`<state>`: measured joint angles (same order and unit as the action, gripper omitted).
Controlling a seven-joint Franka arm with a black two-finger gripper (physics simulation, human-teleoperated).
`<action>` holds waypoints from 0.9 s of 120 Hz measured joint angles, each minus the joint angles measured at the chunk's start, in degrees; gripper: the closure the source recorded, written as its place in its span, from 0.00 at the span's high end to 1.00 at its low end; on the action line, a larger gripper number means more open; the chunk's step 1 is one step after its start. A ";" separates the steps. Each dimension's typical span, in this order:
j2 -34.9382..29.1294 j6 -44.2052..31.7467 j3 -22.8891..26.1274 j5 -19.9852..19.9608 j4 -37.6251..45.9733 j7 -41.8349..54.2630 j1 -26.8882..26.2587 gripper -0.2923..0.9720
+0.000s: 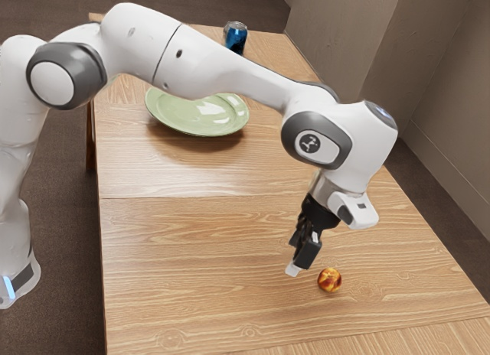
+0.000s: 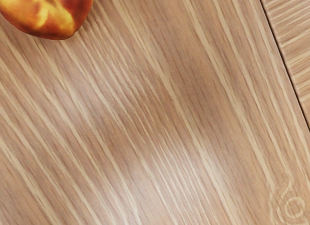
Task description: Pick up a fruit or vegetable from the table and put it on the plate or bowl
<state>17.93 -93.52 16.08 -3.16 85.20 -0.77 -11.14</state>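
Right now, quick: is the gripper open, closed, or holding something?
Gripper: open or closed cannot be told; the peach lies on the table beside it, not held.

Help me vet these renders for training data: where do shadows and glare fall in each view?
Exterior view: soft, even light; the arm throws a faint shadow on the table beside the plate, whose glaze shows a pale sheen; the peach has a small shadow beneath it. Wrist view: a pale band of sheen crosses the wood grain; the frame's edge cuts the peach.
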 joint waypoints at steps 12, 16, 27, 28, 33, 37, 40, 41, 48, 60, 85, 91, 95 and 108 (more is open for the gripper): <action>0.96 -0.24 -0.08 -0.02 -0.21 -1.17 0.17 0.75; 1.34 -0.29 -0.16 0.02 -0.34 -1.51 0.21 0.75; 1.94 -0.68 -0.32 0.18 -0.75 -2.32 0.33 0.75; 1.97 -0.73 -0.33 0.19 -0.82 -2.39 0.33 0.75; 2.11 -0.96 -0.35 0.26 -1.19 -2.69 0.34 0.75; 2.24 -1.32 -0.39 0.32 -1.40 -2.92 0.35 0.75; 2.38 -1.64 -0.41 0.35 -1.78 -3.08 0.35 0.75; 2.46 -1.74 -0.42 0.37 -1.89 -3.14 0.35 0.75; 3.32 -2.50 -0.80 0.41 -2.34 -3.48 0.37 0.75; 4.59 -4.31 -1.29 0.46 -2.65 -4.02 0.50 0.75; 6.80 -6.89 -1.33 1.18 -4.47 -4.98 0.37 0.75; 7.44 -7.26 -1.33 1.26 -4.99 -5.16 0.35 0.75; 7.81 -7.47 -1.35 1.29 -5.18 -5.28 0.35 0.75; 8.89 -7.98 -1.39 1.36 -5.63 -5.63 0.47 0.75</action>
<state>26.83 -101.49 14.70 -1.80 79.57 -6.40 -10.67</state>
